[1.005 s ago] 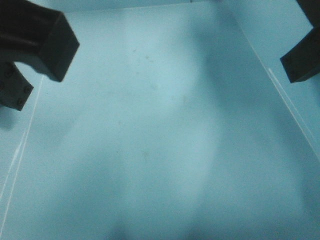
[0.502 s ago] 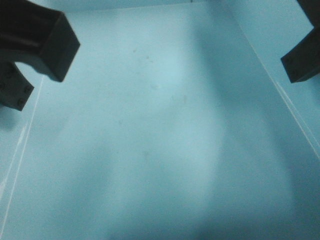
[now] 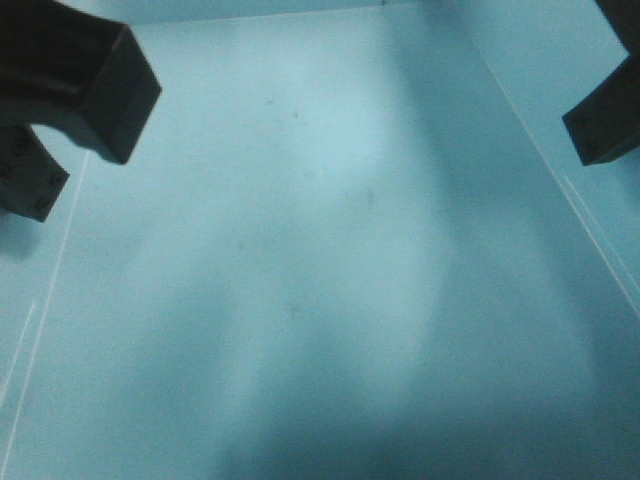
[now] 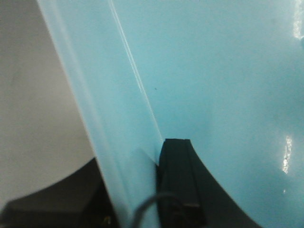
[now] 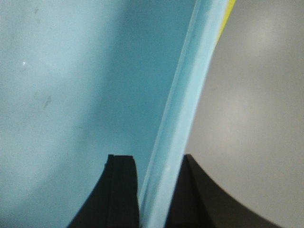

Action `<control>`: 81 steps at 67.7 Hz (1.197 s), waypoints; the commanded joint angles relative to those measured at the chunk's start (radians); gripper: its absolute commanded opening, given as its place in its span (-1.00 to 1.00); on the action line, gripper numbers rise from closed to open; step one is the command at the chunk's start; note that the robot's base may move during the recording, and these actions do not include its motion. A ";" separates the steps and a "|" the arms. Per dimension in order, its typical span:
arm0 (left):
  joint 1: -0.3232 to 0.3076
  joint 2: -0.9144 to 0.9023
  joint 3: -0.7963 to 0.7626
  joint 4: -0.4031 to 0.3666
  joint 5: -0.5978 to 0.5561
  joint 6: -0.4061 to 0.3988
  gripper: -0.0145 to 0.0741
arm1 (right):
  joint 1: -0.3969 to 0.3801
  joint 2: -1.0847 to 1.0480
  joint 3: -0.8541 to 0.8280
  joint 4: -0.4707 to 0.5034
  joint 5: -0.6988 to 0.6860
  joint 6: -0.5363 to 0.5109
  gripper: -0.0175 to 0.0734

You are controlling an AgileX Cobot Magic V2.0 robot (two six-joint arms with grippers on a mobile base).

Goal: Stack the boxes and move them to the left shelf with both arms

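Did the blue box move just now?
No. The light blue box sits unchanged against the left gripper; its floor specks match, only shadows drifted.

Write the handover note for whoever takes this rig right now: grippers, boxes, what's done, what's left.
Left gripper: jaws closed across one side wall of the blue box.
Right gripper: jaws closed across the opposite wall.
Pink box and left shelf: not in view, so stacking cannot be confirmed.
Done: two-arm grip on the blue box.
Left: check the stack, then carry it to the left shelf and release.
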 commanded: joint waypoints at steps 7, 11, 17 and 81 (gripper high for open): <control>-0.020 -0.019 -0.029 0.135 -0.074 0.046 -0.68 | 0.012 -0.017 -0.046 -0.158 -0.163 -0.025 -0.53; -0.020 -0.019 -0.029 0.135 -0.074 0.046 -0.68 | 0.012 -0.017 -0.046 -0.158 -0.163 -0.025 -0.53; -0.020 -0.019 -0.029 0.135 -0.074 0.046 -0.68 | 0.012 -0.017 -0.046 -0.158 -0.163 -0.025 -0.53; -0.018 -0.019 -0.029 0.135 -0.074 0.046 -0.68 | 0.012 -0.017 -0.046 -0.158 -0.125 -0.025 -0.53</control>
